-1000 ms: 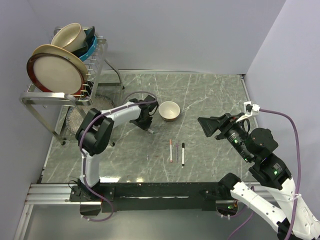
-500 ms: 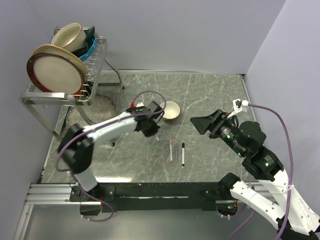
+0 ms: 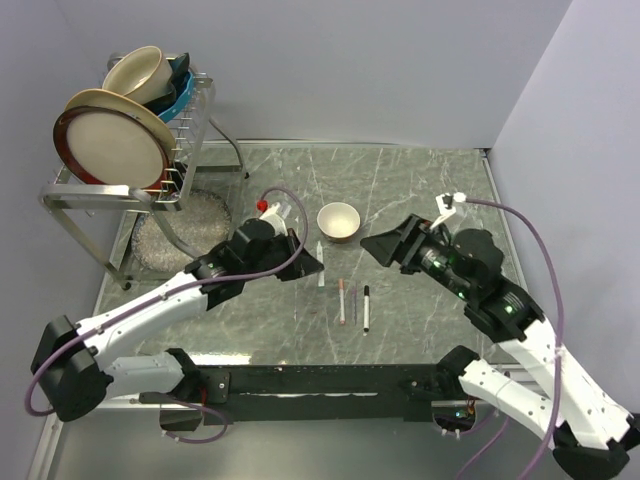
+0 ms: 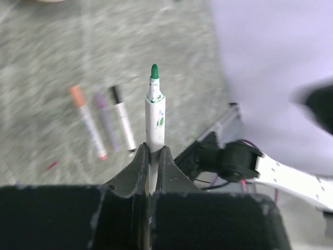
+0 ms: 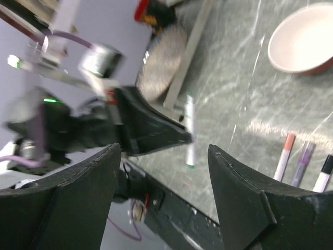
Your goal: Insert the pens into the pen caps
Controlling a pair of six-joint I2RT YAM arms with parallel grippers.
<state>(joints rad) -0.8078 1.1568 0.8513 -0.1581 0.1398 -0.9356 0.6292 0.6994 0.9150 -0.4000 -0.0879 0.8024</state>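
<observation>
The left claw (image 4: pixel 152 152) was clenched on a white pen (image 4: pixel 155 112), its green tip jutting clear of the jaws, with the right claw (image 3: pixel 385 241) hanging released and wide opposite, while three other pens (image 3: pixel 353 298) lay side by side on the counter (image 3: pixel 420 180) near a cream bowl (image 3: pixel 338 220).

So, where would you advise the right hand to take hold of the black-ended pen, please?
Probably mid-barrel, the right hand coming from straight above: the black-ended pen lies flat, its right side free, the purple-ended pen close on its left.
</observation>
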